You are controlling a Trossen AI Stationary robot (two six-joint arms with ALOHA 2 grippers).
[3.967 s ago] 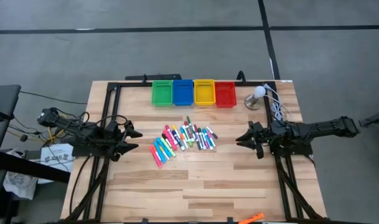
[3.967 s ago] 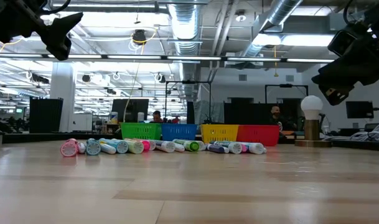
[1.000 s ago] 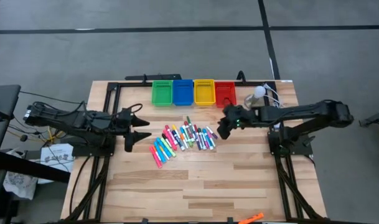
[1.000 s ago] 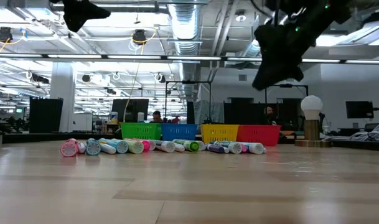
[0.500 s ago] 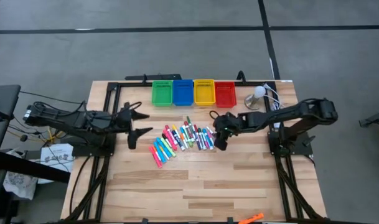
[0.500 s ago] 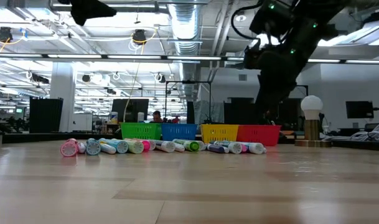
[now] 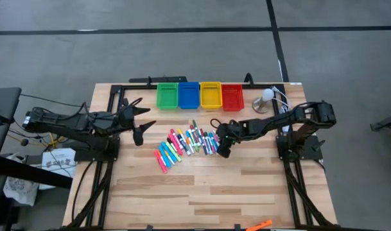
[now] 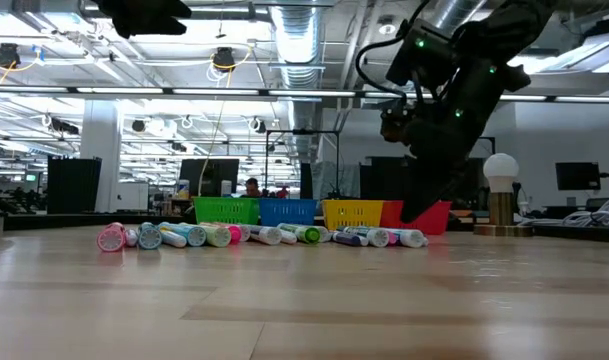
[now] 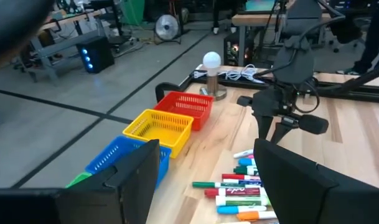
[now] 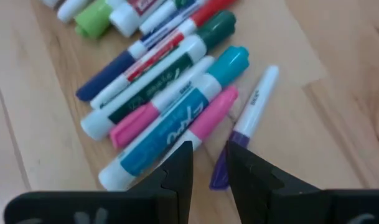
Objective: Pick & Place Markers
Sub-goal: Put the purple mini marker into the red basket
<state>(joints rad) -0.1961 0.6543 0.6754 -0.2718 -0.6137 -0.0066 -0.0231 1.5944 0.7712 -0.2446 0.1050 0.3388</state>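
Note:
The markers (image 7: 189,142) lie in a loose pile at mid-table, flat on the wood; the low view shows them as a row (image 8: 264,236). My right gripper (image 7: 222,146) hangs over the pile's right end, fingers pointing down and open. In the right wrist view (image 10: 208,171) its fingers stand just short of a pink-capped marker (image 10: 208,121) and a slim white marker with a purple cap (image 10: 245,124), touching neither. My left gripper (image 7: 139,123) is raised left of the pile, wide open (image 9: 201,180).
Green (image 7: 167,96), blue (image 7: 189,95), yellow (image 7: 210,95) and red (image 7: 232,97) bins stand in a row at the far edge. A small lamp with a white bulb (image 7: 266,97) and a white cable sit right of them. Bare wood lies toward the near edge.
My right gripper has swung left from above the bare wood right of the markers and has come down over the right end of the marker pile, its fingers tipping downward. The markers have not moved.

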